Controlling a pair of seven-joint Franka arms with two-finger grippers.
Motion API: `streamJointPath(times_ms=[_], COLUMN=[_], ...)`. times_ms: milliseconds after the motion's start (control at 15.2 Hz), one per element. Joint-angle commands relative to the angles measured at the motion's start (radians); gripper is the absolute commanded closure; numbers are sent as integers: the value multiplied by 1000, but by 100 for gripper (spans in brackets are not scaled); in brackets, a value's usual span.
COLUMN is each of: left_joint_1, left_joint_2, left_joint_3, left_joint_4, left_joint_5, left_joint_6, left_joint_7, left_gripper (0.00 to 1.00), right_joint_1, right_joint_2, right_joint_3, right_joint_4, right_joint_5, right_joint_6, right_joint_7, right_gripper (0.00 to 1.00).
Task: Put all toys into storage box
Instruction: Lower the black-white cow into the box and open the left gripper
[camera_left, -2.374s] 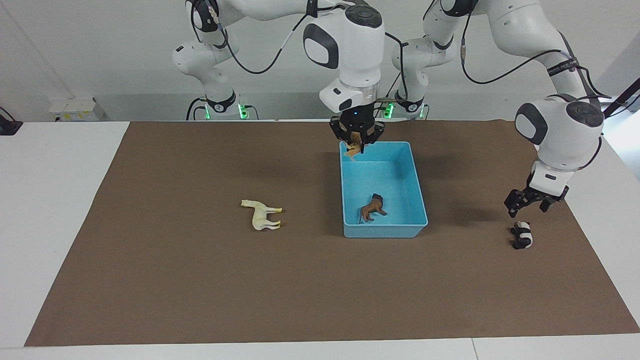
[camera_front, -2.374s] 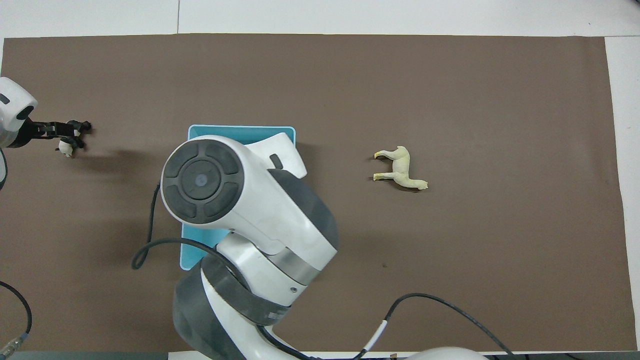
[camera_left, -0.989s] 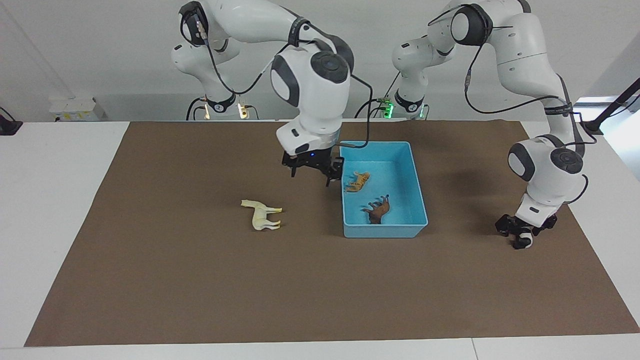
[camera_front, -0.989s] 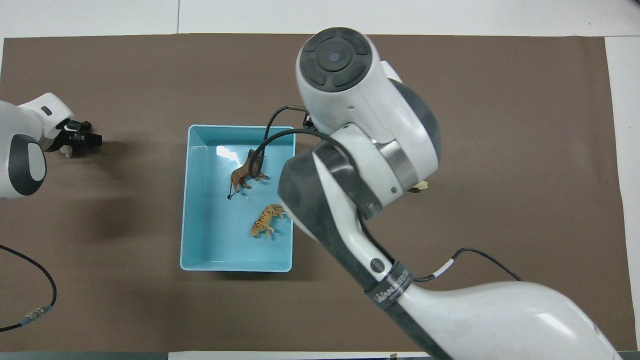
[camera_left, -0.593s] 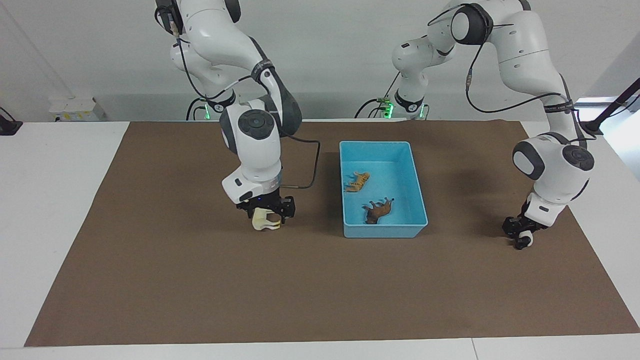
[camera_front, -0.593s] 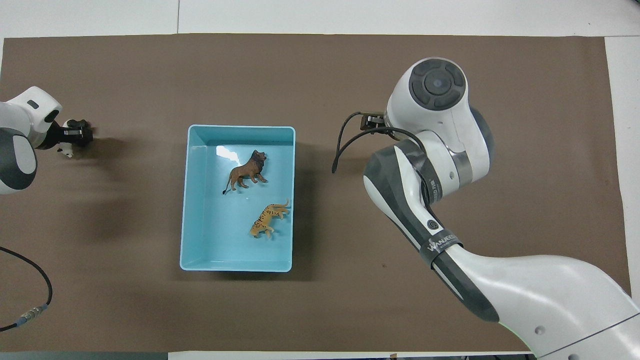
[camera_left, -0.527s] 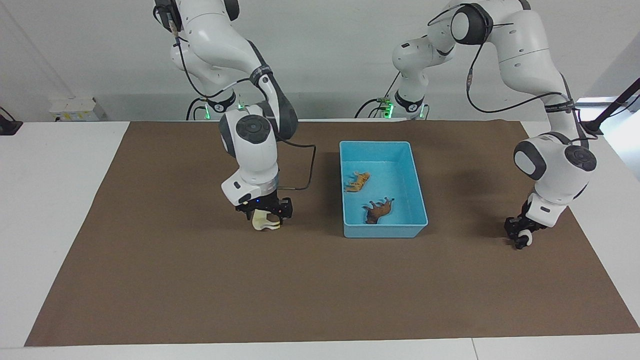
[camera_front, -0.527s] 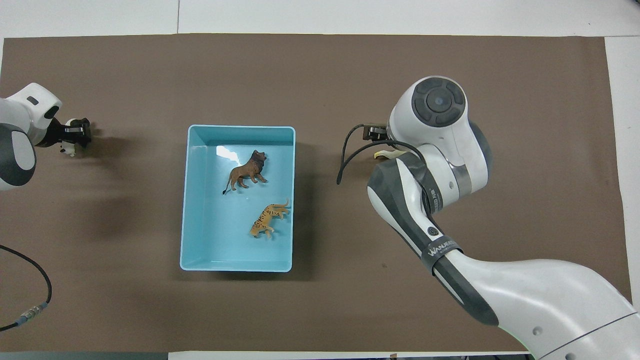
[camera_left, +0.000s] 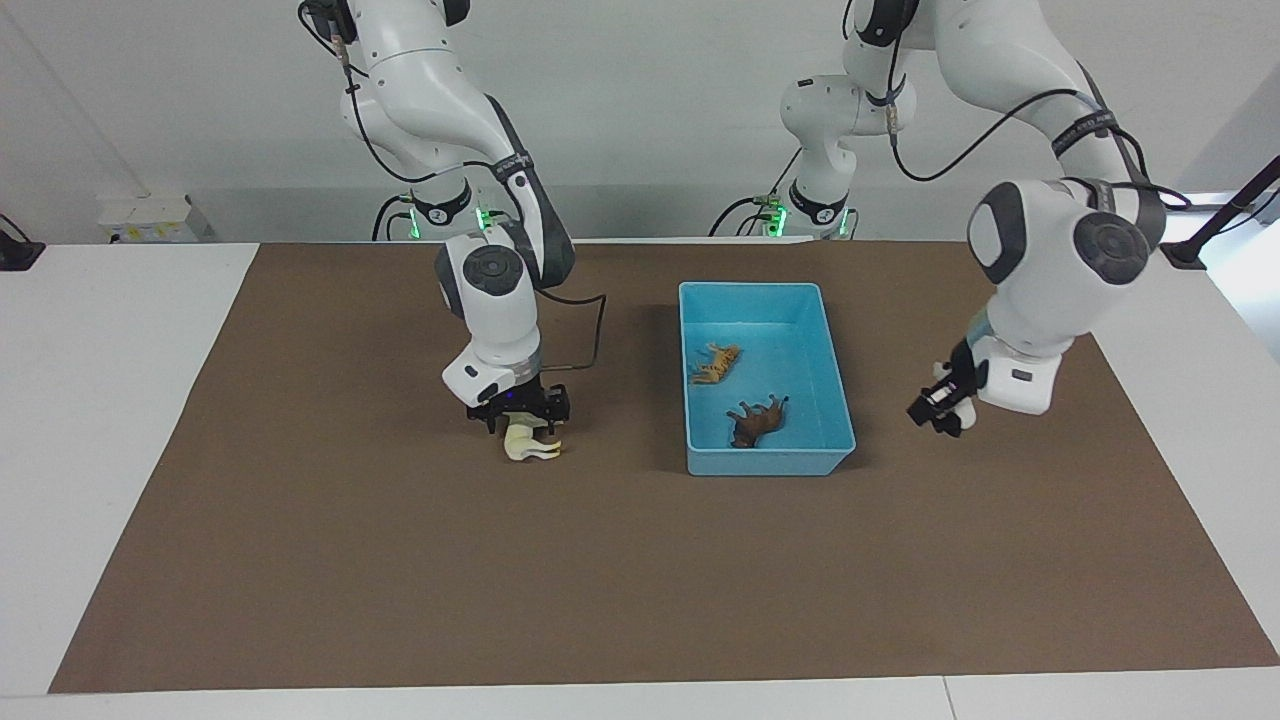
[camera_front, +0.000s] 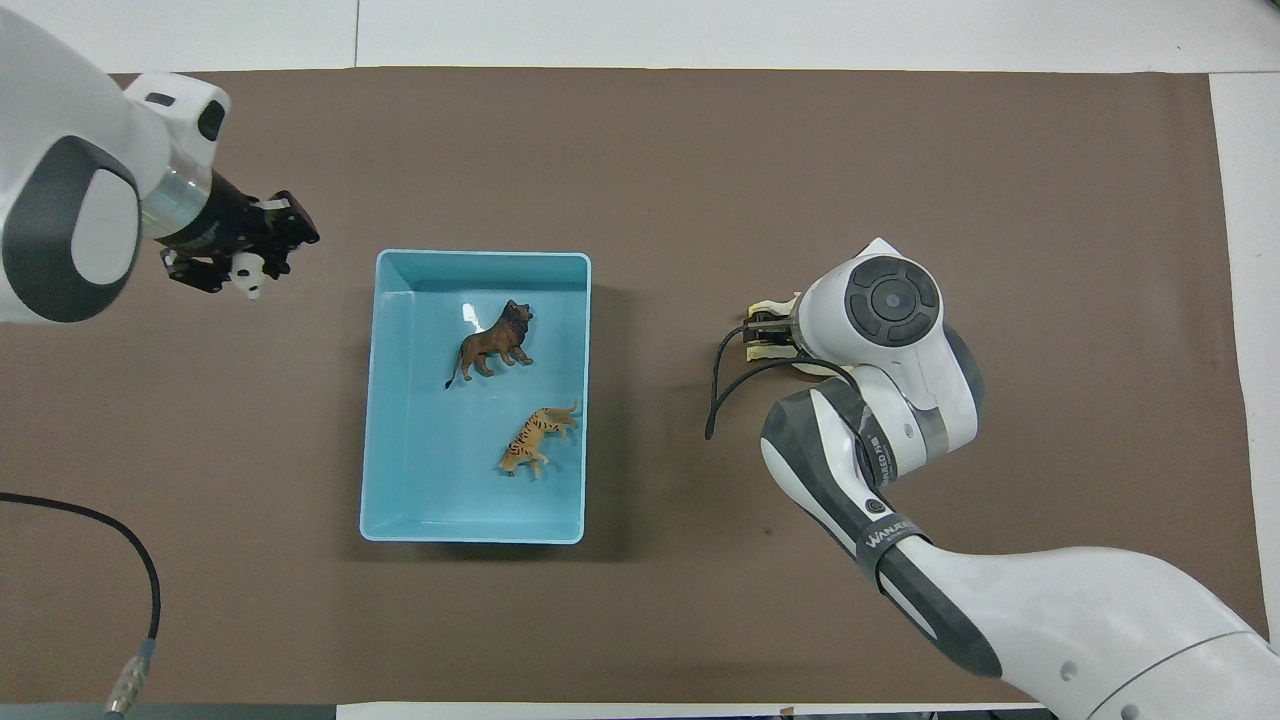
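The light-blue storage box (camera_left: 770, 462) (camera_front: 430, 490) stands mid-mat. The brown lion (camera_left: 755, 420) (camera_front: 493, 343) and the orange tiger (camera_left: 716, 363) (camera_front: 537, 440) lie inside it. My right gripper (camera_left: 522, 418) (camera_front: 765, 335) is low over the mat toward the right arm's end, open around the cream-white horse (camera_left: 532, 445) (camera_front: 772, 301), which is at mat level and partly hidden by the hand. My left gripper (camera_left: 935, 412) (camera_front: 262, 258) is shut on the black-and-white panda (camera_left: 962, 405) (camera_front: 247, 272) and holds it in the air over the mat beside the box, toward the left arm's end.
A brown mat (camera_left: 640, 580) covers the white table. A black cable (camera_front: 90, 520) lies at the mat's edge near the left arm's base.
The right gripper dropped the tiger into the box, swung over to the horse and came down open around it. The left gripper closed on the panda, lifted it off the mat and carried it toward the box.
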Motion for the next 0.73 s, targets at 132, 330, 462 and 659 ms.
streamJointPath(times_ms=[132, 330, 462, 659], left_joint_1=[-228, -259, -258, -244], left_joint_2=[-114, -133, -151, -206], left_joint_3=[21, 23, 24, 33], left_joint_4=[-280, -328, -324, -305], left_joint_5=[-26, -26, -25, -23], left_joint_6=[175, 223, 202, 159], left_joint_7=[-279, -298, -297, -288], left_gripper=[67, 0, 0, 0], right_joint_1=[-19, -8, 5, 44], right_joint_2=[11, 13, 8, 6], right_joint_3=[12, 12, 18, 40], right_joint_4=[-25, 32, 125, 392], right_joint_5=[-5, -4, -4, -1], right_joint_6=[51, -36, -163, -463], right_joint_7=[-16, 25, 71, 148], right_gripper=[100, 100, 100, 100])
